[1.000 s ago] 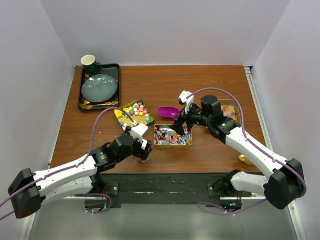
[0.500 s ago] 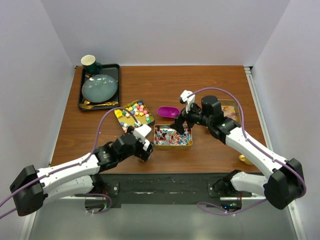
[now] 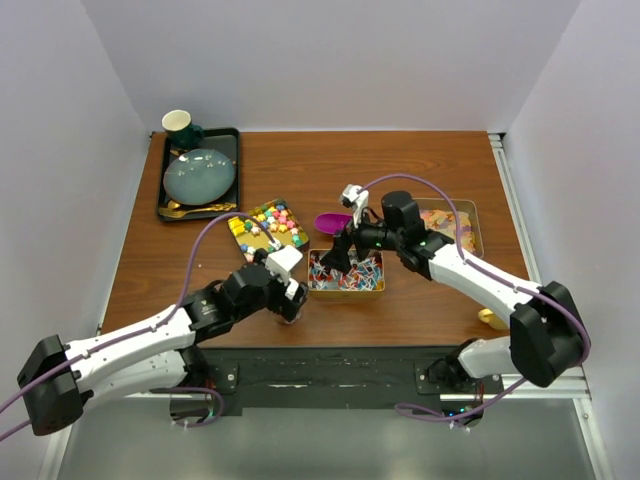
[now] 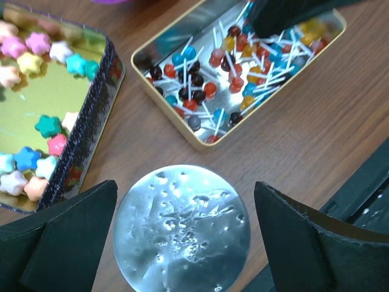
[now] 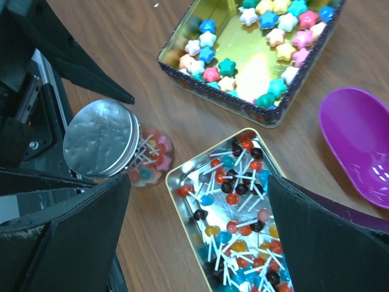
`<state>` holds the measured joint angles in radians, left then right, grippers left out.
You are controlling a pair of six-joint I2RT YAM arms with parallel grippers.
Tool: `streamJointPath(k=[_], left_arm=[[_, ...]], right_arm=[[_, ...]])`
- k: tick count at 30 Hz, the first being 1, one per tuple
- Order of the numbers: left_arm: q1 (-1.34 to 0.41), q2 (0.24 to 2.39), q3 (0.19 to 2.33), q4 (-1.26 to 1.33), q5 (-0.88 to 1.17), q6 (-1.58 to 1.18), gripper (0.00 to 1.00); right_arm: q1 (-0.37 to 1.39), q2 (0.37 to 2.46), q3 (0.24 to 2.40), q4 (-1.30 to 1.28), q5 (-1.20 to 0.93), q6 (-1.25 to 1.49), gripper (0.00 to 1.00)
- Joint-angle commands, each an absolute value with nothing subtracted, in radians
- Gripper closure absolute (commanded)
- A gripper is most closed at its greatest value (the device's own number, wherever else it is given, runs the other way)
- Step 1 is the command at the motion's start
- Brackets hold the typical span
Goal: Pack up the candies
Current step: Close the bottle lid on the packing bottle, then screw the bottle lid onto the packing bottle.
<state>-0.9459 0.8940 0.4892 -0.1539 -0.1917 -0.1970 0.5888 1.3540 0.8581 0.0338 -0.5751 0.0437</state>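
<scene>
Pastel star-shaped candies (image 5: 226,66) are lying loose in the dark-walled tin (image 5: 213,92), crowding its edges and leaving the gold middle bare. Tiny round lollipops (image 5: 234,198) on white sticks are lying jumbled in the gold tin (image 5: 184,240) just beside it. Mixed sweets (image 5: 153,159) are sitting in the lidded clear jar (image 5: 100,139), which is standing upright. Orange-yellow pieces (image 3: 443,221) are lying in the far-right tin (image 3: 470,215).

Tins (image 3: 345,292): three, all open
Jar (image 5: 100,139): one, lidded
Candies (image 5: 226,66): beyond counting, in every tin and the jar
Scoop (image 5: 358,143): one
Tray (image 3: 228,145): one
Cup (image 3: 180,125): one
Dish (image 3: 200,177): one
Arms (image 3: 130,350): two
</scene>
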Motion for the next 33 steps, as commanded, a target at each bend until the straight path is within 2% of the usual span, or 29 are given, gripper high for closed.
streamJointPath(k=[1,5,8,11,12,13,14,16,17,18,22,27,33], left_arm=[[-0.951,0.873,0.596,-0.134,-0.175,-0.167,0.00],[-0.946,0.888,0.658,-0.117,-0.152,-0.170,0.00],[-0.890,0.894,0.712,-0.165,-0.240,-0.186,0.00],[-0.760,0.862,0.710,-0.218,-0.279,-0.201,0.01],[-0.723,0.851,0.707,-0.242,-0.278,-0.233,0.02],[-0.665,0.839,0.709,-0.261,-0.281,-0.254,0.03],[-0.641,0.835,0.710,-0.279,-0.284,-0.277,0.03],[-0.574,0.828,0.713,-0.320,-0.279,-0.336,0.03],[-0.548,0.822,0.713,-0.327,-0.241,-0.351,0.03],[-0.520,0.815,0.712,-0.334,-0.217,-0.371,0.03],[-0.465,0.735,0.692,-0.325,-0.103,-0.338,0.02],[-0.462,0.646,0.641,-0.365,-0.064,-0.327,0.01],[-0.462,0.579,0.586,-0.351,-0.005,-0.310,0.00]], right_arm=[[0.592,1.359,0.887,0.100,-0.575,0.055,0.01],[0.588,1.362,0.922,0.049,-0.507,0.038,0.01],[0.571,1.365,0.965,0.003,-0.436,0.040,0.01],[0.560,1.379,1.026,-0.078,-0.527,0.006,0.01],[0.575,1.387,1.073,-0.124,-0.632,-0.061,0.01],[0.593,1.413,1.097,-0.155,-0.662,-0.081,0.06],[0.616,1.428,1.123,-0.188,-0.678,-0.112,0.15],[0.695,1.471,1.186,-0.264,-0.695,-0.213,0.23],[0.719,1.485,1.202,-0.284,-0.696,-0.245,0.32],[0.770,1.500,1.233,-0.320,-0.698,-0.308,0.35],[0.844,1.575,1.281,-0.383,-0.733,-0.419,0.61],[0.908,1.670,1.347,-0.509,-0.726,-0.563,0.68],[0.931,1.738,1.325,-0.583,-0.634,-0.623,0.77]])
